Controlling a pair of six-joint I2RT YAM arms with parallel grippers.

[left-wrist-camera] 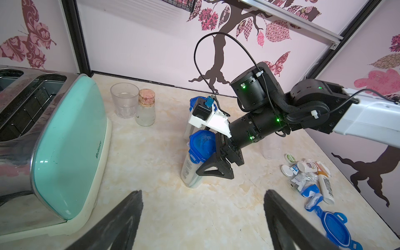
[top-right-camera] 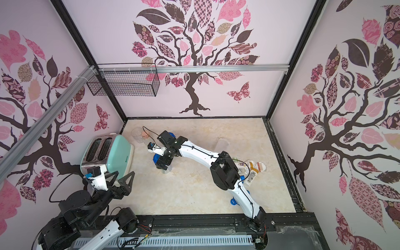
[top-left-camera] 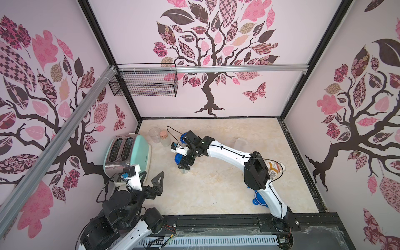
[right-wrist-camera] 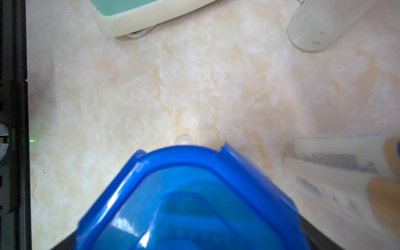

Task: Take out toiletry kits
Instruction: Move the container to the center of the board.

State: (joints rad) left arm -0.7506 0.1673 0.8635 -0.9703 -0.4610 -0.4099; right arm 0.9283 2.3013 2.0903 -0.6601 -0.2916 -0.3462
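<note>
1 toiletry kit (left-wrist-camera: 311,177) lies spilled on the tabletop (left-wrist-camera: 216,212) beside a loose blue lid (left-wrist-camera: 335,227); 2 canisters are left to open. The right pincer (top-left-camera: 184,166) straddles the nearer canister (left-wrist-camera: 192,168), jaws wide, contact unclear. The left pincer (left-wrist-camera: 203,194) hangs wide and empty. The farther canister (left-wrist-camera: 193,104) is mostly hidden.

Wide bare worktop (top-left-camera: 216,190) to the right of toaster (top-left-camera: 127,151), passable from the front edge. Upright lidded canister (left-wrist-camera: 192,171) beyond, right arm (top-left-camera: 227,149) slung across above it. Tumbler (left-wrist-camera: 124,99) and corked jar (left-wrist-camera: 146,110) crowding toaster's far corner. Toiletry items (left-wrist-camera: 309,171) and loose blue lid (left-wrist-camera: 335,225) well right of toaster.
</note>
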